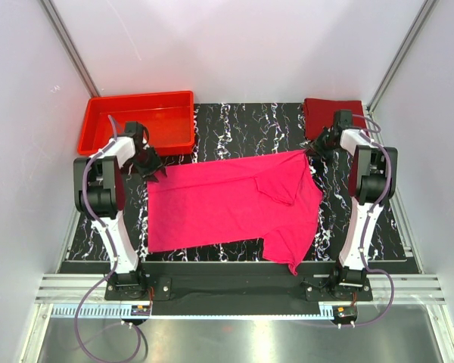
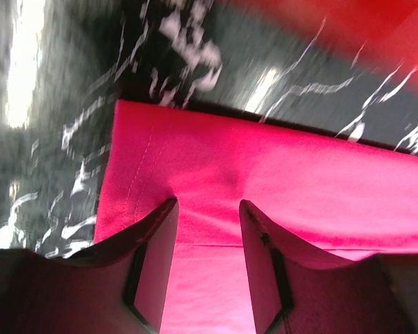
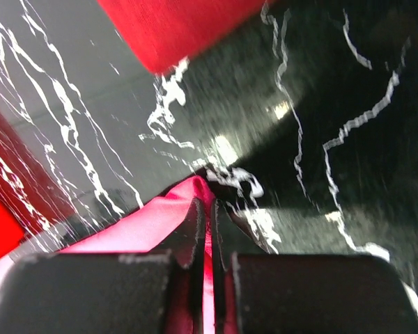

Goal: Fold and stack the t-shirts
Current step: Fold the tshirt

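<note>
Pink t-shirt (image 1: 227, 204) corner between closed right fingers (image 3: 193, 233)

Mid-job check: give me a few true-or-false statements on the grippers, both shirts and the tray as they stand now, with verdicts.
1. The right gripper is shut on a corner of the pink shirt. True.
2. The left gripper is clamped shut. False: its jaws stand open over the pink shirt's edge.
3. The maroon shirt lies in the red tray. False: it lies at the far right corner of the mat, while the tray sits at the far left.
4. The pink shirt lies spread across the mat. True.
</note>
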{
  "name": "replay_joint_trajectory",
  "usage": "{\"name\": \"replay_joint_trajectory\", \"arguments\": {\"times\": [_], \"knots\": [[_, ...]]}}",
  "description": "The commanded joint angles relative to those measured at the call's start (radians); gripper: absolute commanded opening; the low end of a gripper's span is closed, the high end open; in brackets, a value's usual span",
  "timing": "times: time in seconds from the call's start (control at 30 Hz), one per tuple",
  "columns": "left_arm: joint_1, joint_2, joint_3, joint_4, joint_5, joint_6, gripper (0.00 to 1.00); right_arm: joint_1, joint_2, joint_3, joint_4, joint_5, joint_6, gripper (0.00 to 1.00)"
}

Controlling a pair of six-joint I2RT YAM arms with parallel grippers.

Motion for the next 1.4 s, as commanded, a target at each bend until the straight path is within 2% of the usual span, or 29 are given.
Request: {"name": "replay_joint_trajectory", "arguments": {"times": [0.0, 0.07, 0.1, 0.17, 0.2, 0.27, 0.3, 0.37, 0.5, 0.53, 0.6, 0.67, 0.77, 0.8, 0.83, 0.97, 1.0, 1.17, 1.37], "knots": [[0.010, 0.077, 0.032, 0.081, -0.061, 0.015, 0.47, 0.008, 0.035, 0.097, 0.008, 0.054, 0.001, 0.00], [0.010, 0.071, 0.055, 0.072, -0.064, 0.022, 0.48, 0.012, 0.049, 0.153, -0.078, 0.061, -0.030, 0.01], [0.010, 0.052, 0.058, 0.067, -0.064, 0.027, 0.49, 0.015, 0.057, 0.183, -0.116, 0.078, -0.041, 0.04], [0.008, 0.018, 0.045, 0.055, -0.057, 0.027, 0.60, 0.021, 0.048, 0.258, -0.240, 0.110, -0.062, 0.21], [0.007, -0.007, 0.031, 0.053, -0.054, 0.023, 0.63, 0.024, 0.013, 0.269, -0.271, 0.155, -0.064, 0.36], [0.004, -0.096, -0.027, 0.047, -0.045, 0.012, 0.68, 0.024, -0.058, 0.275, -0.357, 0.198, -0.065, 0.43], [-0.002, -0.129, -0.046, 0.046, -0.043, 0.003, 0.69, 0.025, -0.084, 0.276, -0.389, 0.243, -0.070, 0.50], [-0.009, -0.227, -0.083, 0.020, -0.044, -0.004, 0.70, 0.027, -0.139, 0.252, -0.474, 0.279, -0.093, 0.54], [-0.032, -0.410, -0.204, -0.010, -0.064, -0.004, 0.70, 0.033, -0.362, 0.052, -0.503, 0.263, -0.090, 0.60], [-0.035, -0.473, -0.221, -0.025, -0.067, -0.017, 0.69, 0.036, -0.404, -0.051, -0.491, 0.258, -0.094, 0.62], [-0.033, -0.548, -0.258, -0.037, -0.080, -0.039, 0.64, 0.064, -0.521, -0.186, -0.475, 0.233, -0.105, 0.62], [-0.035, -0.594, -0.320, -0.059, -0.084, -0.065, 0.61, 0.085, -0.602, -0.248, -0.492, 0.206, -0.110, 0.61], [-0.032, -0.689, -0.442, -0.085, -0.121, -0.160, 0.60, 0.169, -0.687, -0.375, -0.483, 0.106, -0.055, 0.59], [-0.029, -0.743, -0.474, -0.089, -0.141, -0.225, 0.56, 0.211, -0.705, -0.439, -0.454, 0.057, -0.036, 0.58], [-0.023, -0.772, -0.553, -0.088, -0.158, -0.261, 0.53, 0.222, -0.722, -0.470, -0.436, 0.034, 0.002, 0.57], [0.020, -0.863, -0.695, -0.074, -0.146, -0.388, 0.47, 0.272, -0.781, -0.567, -0.366, -0.018, 0.031, 0.54], [0.030, -0.863, -0.704, -0.115, -0.155, -0.430, 0.47, 0.274, -0.781, -0.570, -0.380, -0.023, 0.027, 0.54], [0.050, -0.883, -0.732, -0.195, -0.218, -0.531, 0.60, 0.274, -0.827, -0.561, -0.412, 0.009, -0.025, 0.54], [0.051, -0.861, -0.753, -0.296, -0.259, -0.637, 0.60, 0.274, -0.856, -0.605, -0.402, -0.011, -0.022, 0.54]]}}
